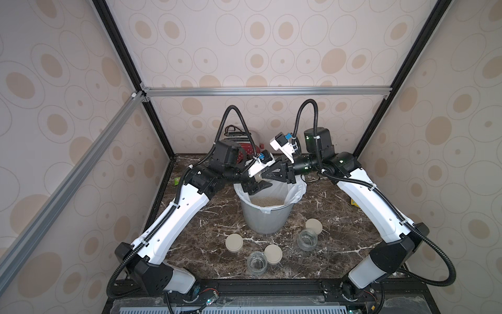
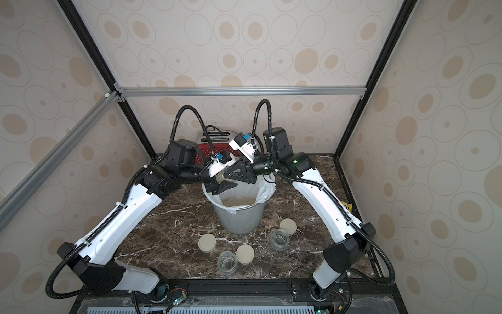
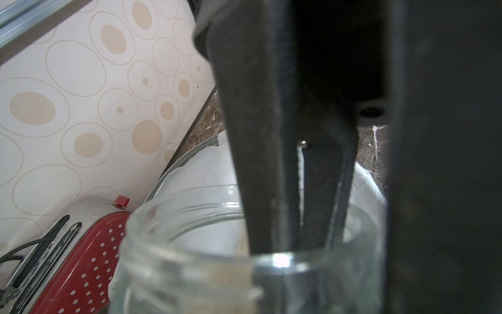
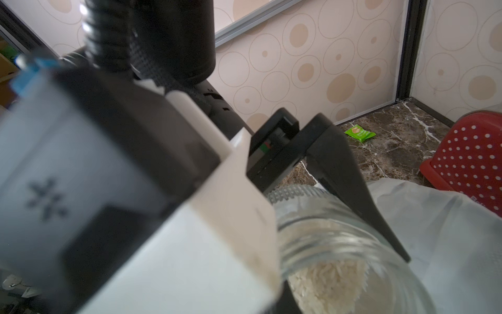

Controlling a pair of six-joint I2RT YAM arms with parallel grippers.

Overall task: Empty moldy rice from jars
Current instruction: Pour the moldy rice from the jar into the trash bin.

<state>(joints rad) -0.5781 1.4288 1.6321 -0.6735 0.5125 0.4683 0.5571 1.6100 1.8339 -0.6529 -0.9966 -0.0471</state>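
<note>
My left gripper (image 1: pixel 260 185) clamps the jar (image 4: pixel 334 244) over the bin (image 1: pixel 264 220) — my right gripper (image 1: pixel 264 178), pinched closed, sits at its mouth.

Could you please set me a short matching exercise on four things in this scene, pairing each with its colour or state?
Things:
1. held jar
2. front jar
3. bin
4. toaster

Colours or states:
a. red with white dots
b. empty and upright
c. white liner, rice at the bottom
d. tilted, with rice inside

Pairs: 1-d, 2-b, 3-c, 4-a
</note>
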